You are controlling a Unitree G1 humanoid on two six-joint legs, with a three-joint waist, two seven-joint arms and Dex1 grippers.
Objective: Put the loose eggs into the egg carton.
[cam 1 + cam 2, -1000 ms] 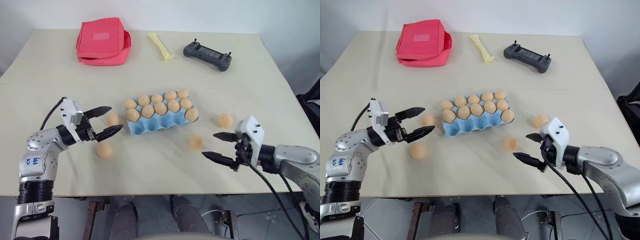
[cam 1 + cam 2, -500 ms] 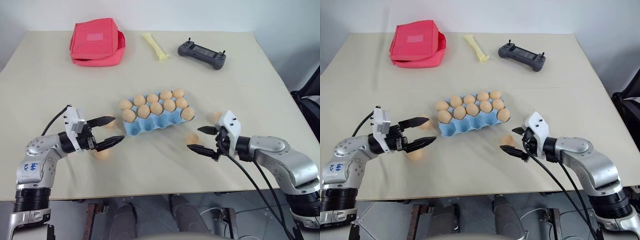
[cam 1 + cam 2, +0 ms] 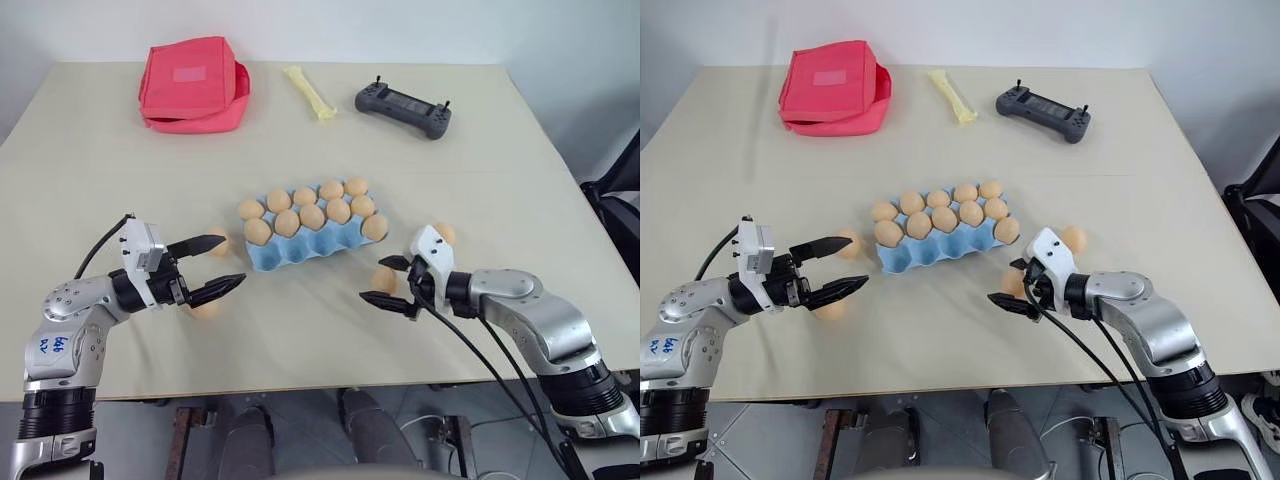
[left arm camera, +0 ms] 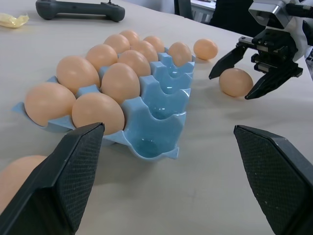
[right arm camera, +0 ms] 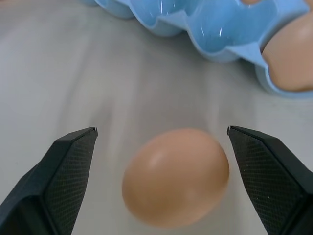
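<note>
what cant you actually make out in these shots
- Egg by the left gripper: the lower finger hides most of it in the eye views.
- Egg carton: the right wrist view's edge cuts it off.
- Controller: markings too small.
- Yellow item: too small to identify.

- Loose egg [image 3: 384, 279] near the carton's right end: partly hidden behind the fingers of the right pincer [image 3: 385, 281].
- Loose egg [image 3: 207, 308] toward the bench's near left: largely covered by the lower finger of the left pincer [image 3: 222, 264].
- Loose egg [image 3: 220, 243] just left of the egg carton [image 3: 318, 250]: partly hidden behind the upper finger.
- Loose egg [image 4: 14, 178]: cut off by the left wrist view's edge.
- Egg carton: cut off by the right wrist view's edge.
- Bench [image 3: 100, 180]: its near left corner lies outside the picture.
</note>
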